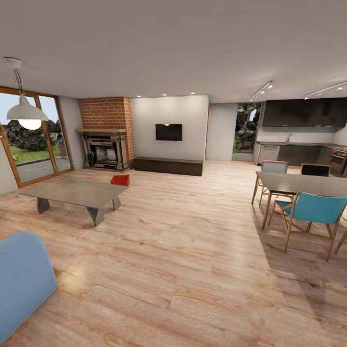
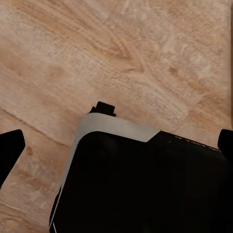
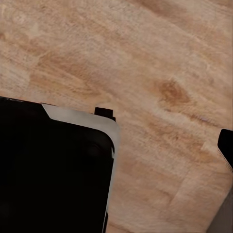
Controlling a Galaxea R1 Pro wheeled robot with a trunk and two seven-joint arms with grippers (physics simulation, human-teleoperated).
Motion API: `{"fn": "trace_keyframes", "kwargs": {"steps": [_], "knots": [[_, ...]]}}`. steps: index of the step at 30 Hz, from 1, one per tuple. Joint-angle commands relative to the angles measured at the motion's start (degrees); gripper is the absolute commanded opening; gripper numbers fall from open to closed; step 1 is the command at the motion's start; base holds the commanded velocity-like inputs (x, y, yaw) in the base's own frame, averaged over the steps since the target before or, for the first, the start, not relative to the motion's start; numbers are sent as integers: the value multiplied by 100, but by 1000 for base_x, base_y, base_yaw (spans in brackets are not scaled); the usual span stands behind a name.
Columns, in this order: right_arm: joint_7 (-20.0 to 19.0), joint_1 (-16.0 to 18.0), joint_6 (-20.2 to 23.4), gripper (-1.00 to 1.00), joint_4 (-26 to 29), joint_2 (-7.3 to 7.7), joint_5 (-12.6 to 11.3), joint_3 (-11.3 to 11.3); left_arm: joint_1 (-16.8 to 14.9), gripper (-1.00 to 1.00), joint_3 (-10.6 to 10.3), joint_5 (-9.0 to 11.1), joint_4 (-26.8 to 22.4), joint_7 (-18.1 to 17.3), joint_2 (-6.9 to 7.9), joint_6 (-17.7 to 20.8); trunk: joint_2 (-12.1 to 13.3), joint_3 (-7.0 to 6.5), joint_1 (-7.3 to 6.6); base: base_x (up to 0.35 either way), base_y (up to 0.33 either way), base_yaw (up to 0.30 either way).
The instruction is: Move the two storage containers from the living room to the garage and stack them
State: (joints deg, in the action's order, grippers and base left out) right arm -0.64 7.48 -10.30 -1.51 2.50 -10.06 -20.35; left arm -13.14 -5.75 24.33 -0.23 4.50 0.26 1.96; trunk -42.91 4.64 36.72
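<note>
An orange-red storage container (image 1: 120, 180) is sitting at the far edge of the grey coffee table (image 1: 72, 193) in the left middle of the head view, too small and distant to tell what, if anything, it is holding; it may be more than one bin, but that cannot be told. The living room is stretching out behind it, with the brick fireplace (image 1: 106, 135) and wood-framed glass doors (image 1: 33, 140) at upper left, a blue sofa (image 1: 21, 279) corner at lower left, and a dining table (image 1: 303, 184) with a teal chair (image 1: 313, 212) at right. Both wrist cameras are looking down on light wood plank floor (image 2: 145, 53) and the robot's dark base (image 2: 145, 184); only dark fingertip edges are peeking in at the frames' sides, so how wide either gripper is standing cannot be told
</note>
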Motion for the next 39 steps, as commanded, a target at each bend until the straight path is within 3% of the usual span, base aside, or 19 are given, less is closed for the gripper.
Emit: {"fn": "trace_keyframes", "kwargs": {"steps": [1, 39], "knots": [[-7, 8, -33, 100, -16, -3, -57, -48, -5, 100, -49, 46, -3, 16, 0, 20, -6, 9, 4, 323, 0, 0], [-6, 8, -27, 100, -17, -4, -57, -48, -5, 100, -49, 46, -3, 16, 0, 15, -6, 9, 4, 323, 0, 0]]}}
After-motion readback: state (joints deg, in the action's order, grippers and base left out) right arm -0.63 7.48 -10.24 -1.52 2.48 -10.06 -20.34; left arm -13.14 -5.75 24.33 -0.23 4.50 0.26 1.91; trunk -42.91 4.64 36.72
